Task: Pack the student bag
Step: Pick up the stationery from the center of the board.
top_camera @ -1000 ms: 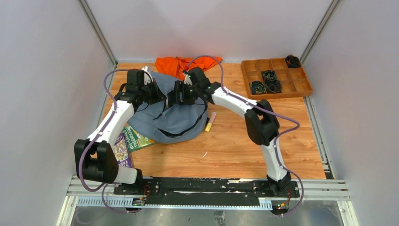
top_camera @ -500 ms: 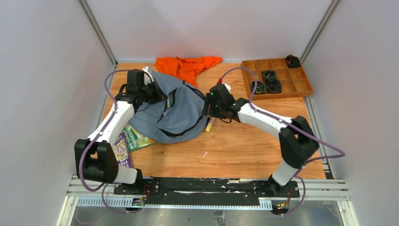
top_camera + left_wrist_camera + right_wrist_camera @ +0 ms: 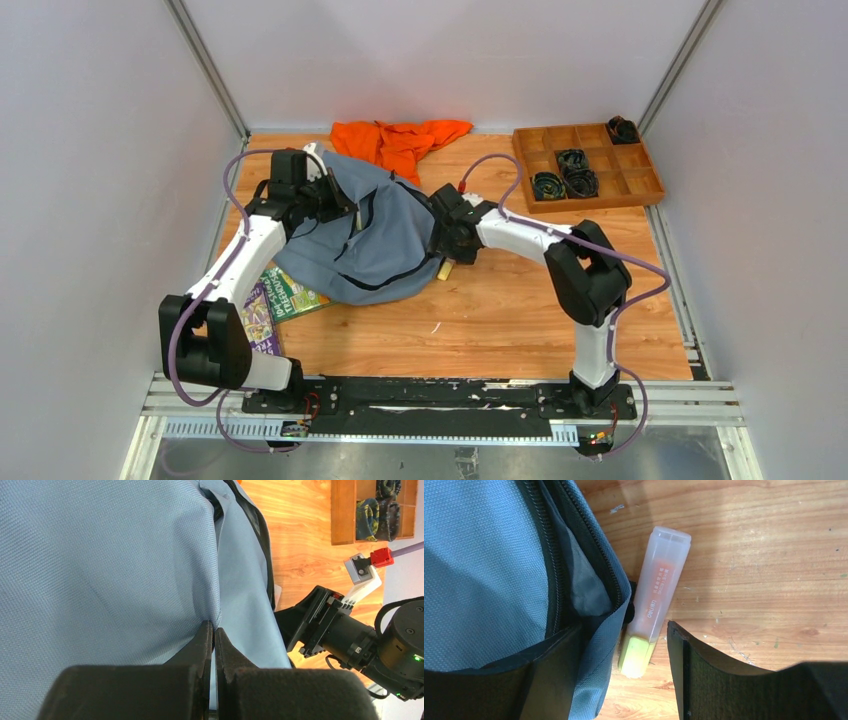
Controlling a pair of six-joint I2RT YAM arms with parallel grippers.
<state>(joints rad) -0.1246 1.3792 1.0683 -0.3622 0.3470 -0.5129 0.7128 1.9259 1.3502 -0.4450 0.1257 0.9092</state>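
Orange-printed highlighter (image 3: 656, 590) lies beside the student bag (image 3: 484, 570), lettering illegible.

One student bag (image 3: 385, 240), one orange cloth (image 3: 400, 138), one highlighter (image 3: 655, 597), two books (image 3: 292, 297) — one wooden tray (image 3: 640, 184)

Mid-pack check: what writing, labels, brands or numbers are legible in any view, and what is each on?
Nothing can be quoted with confidence.
Translucent highlighter pen with a yellow end: orange print along the barrel, too small and blurred to read.
Green book cover poking out from under the grey-blue fabric backpack: white title lettering, too blurred to read.
Purple book cover: some print, unreadable.
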